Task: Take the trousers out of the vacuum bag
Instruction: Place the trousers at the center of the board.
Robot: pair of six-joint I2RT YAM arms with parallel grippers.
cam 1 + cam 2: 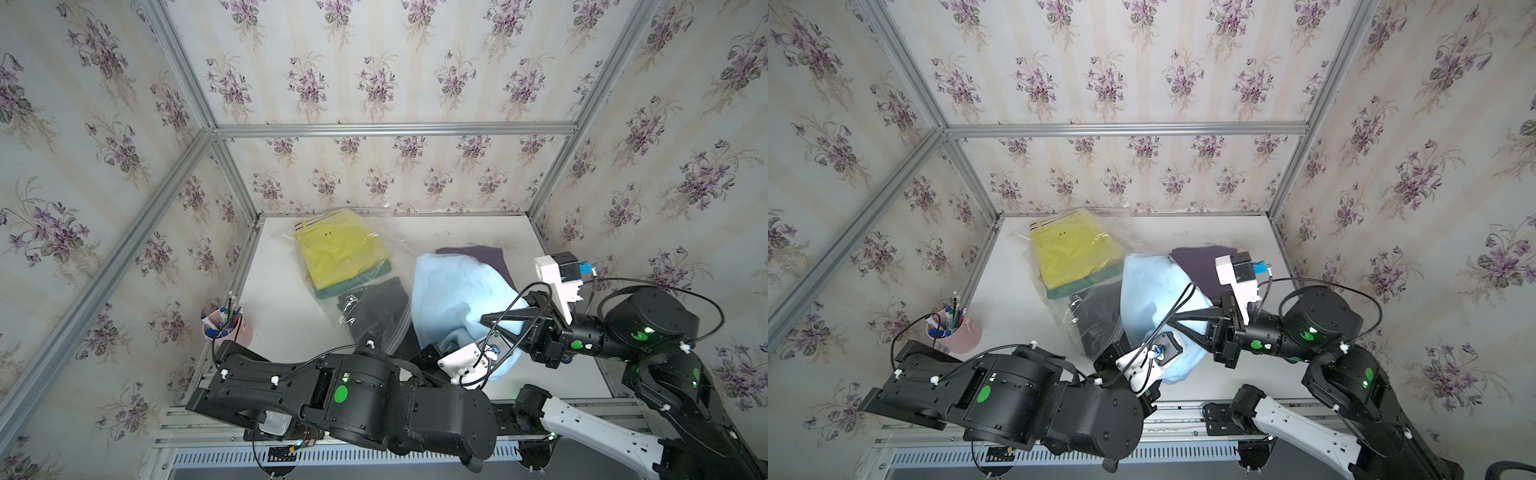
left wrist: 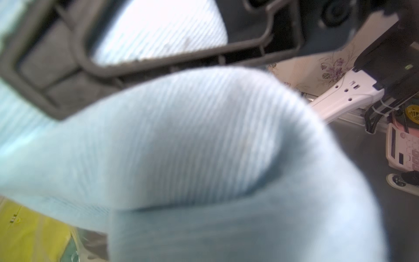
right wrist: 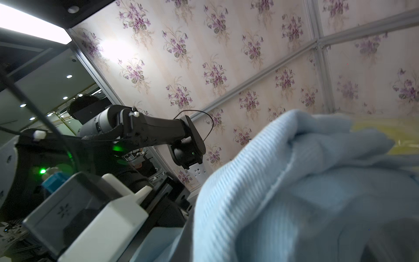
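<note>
The light blue trousers (image 1: 453,291) hang bunched above the table's front right, outside the vacuum bag (image 1: 386,249). My right gripper (image 1: 486,319) is shut on their near edge. My left gripper (image 1: 446,347) is buried in the cloth just below, shut on the same trousers, its fingers hidden. That blue cloth (image 2: 204,136) fills the left wrist view. The crinkly see-through bag lies at the left-centre and holds yellow-green trousers (image 1: 340,253), teal trousers (image 1: 353,282) and black trousers (image 1: 378,307). Purple trousers (image 1: 490,255) lie flat on the table behind the blue ones.
A pink cup of pens (image 1: 232,328) stands at the table's front left corner. Flowered walls with aluminium frame bars (image 1: 395,129) close in the table at the back and both sides. A pink calculator (image 2: 403,147) shows beyond the table's front edge.
</note>
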